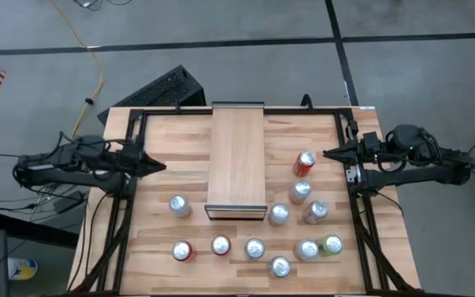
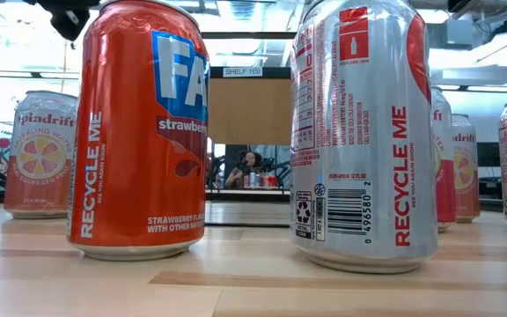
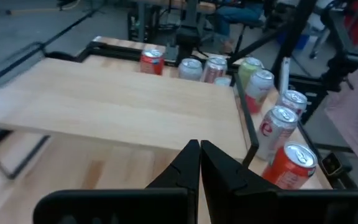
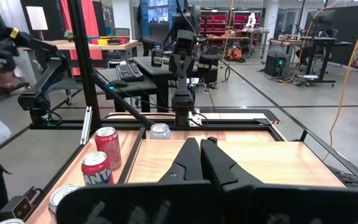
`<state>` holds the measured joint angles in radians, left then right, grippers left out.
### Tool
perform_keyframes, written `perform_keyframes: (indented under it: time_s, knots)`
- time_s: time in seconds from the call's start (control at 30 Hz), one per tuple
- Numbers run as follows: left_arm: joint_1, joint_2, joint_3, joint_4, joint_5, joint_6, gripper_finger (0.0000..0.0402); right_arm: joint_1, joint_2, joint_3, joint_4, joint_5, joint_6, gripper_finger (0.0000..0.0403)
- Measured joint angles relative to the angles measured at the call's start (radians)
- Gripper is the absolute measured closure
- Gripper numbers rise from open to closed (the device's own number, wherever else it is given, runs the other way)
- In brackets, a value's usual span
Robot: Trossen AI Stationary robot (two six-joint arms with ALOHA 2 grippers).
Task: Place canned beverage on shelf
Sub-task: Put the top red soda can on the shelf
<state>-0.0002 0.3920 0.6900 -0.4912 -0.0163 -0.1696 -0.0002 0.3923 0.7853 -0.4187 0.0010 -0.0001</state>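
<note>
- Two grippers, left [image 1: 159, 167] and right [image 1: 330, 153], wait at opposite table [image 1: 180, 136] edges in the high view, jaws closed and empty; the bare shelf [image 1: 237, 157] lies between them, cans [image 1: 279, 214] scattered near its front and right.
- Low view: an orange can [image 2: 141, 132] and silver can [image 2: 363, 132] stand close up.
- Left wrist view: closed jaws point across the shelf [image 3: 117, 106].
- Right wrist view: closed jaws face the shelf [image 4: 272, 163].

The long light-wood shelf with a dark front edge [image 1: 237, 161] stands in the middle of the wide black-framed wooden tabletop [image 1: 171, 153], with nothing on it. The left gripper [image 1: 158, 167] sits at the table's left edge and the right gripper [image 1: 330, 153] at its right edge, well apart from the shelf between them. The cylindrical metal beverage cans [image 1: 279, 214] stand on the tabletop, mostly right of and in front of the shelf; one silver-topped can [image 1: 179, 205] stands near its left front corner.
</note>
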Motion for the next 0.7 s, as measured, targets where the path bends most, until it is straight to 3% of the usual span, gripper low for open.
perform_keyframes:
  time_s: [0.2, 0.33, 0.43, 0.7]
  knots:
    - [0.000, 0.014, -0.185, 0.443, 0.094, -0.093, 0.0401, 0.000, 0.000, 0.000, 0.000, 0.000, 0.000, 0.0403]
    - [0.000, 0.040, -0.273, 0.715, 0.075, -0.179, 0.0401, 0.000, 0.000, 0.000, 0.000, 0.000, 0.000, 0.0403]
    - [0.000, 0.055, -0.311, 0.780, 0.020, -0.238, 0.0401, 0.000, 0.000, 0.000, 0.000, 0.000, 0.000, 0.0403]
    - [0.000, 0.133, -0.334, 0.730, -0.171, -0.537, 0.0401, 0.000, 0.000, 0.000, -0.005, 0.000, 0.000, 0.0403]
